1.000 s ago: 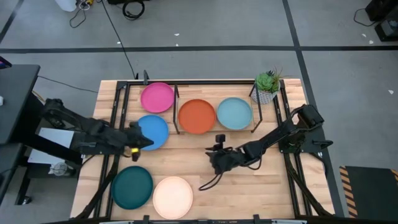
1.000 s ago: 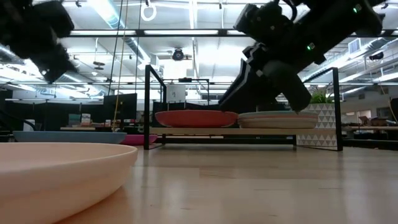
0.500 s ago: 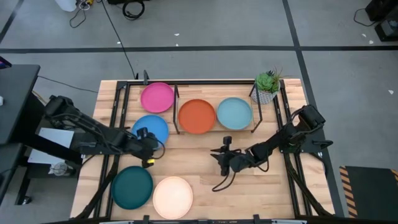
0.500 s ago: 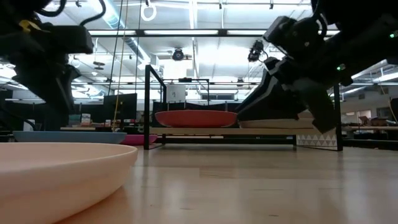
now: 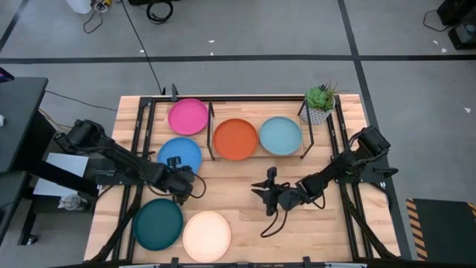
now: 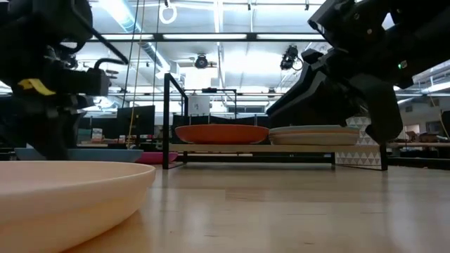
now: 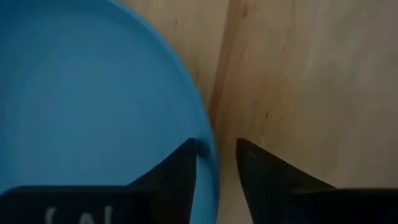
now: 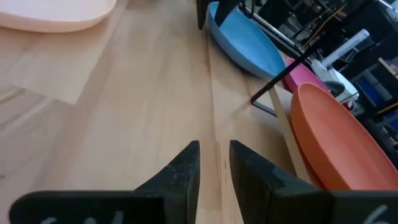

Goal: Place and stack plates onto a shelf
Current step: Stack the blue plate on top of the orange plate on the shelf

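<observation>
A blue plate (image 5: 181,155) lies flat on the table, left of the shelf (image 5: 256,155). My left gripper (image 7: 214,146) is open at the plate's near right rim (image 7: 208,149), one finger over the inside and one over the bare wood; I cannot tell whether it touches. An orange plate (image 5: 236,139) and a light blue plate (image 5: 280,135) sit on the shelf. A pink plate (image 5: 187,117) lies at the back left. My right gripper (image 5: 268,196) hovers over bare wood in front of the shelf, its fingers (image 8: 186,165) slightly apart with nothing between.
A dark teal plate (image 5: 158,223) and a cream plate (image 5: 207,234) lie at the near edge. A potted plant (image 5: 320,104) stands at the shelf's far right corner. Black frame rails run along both table sides. Bare wood lies between the two grippers.
My left gripper has come down and turned at the blue plate's near right rim. My right gripper has drawn back from the shelf toward the near edge. The plates have kept their places.
</observation>
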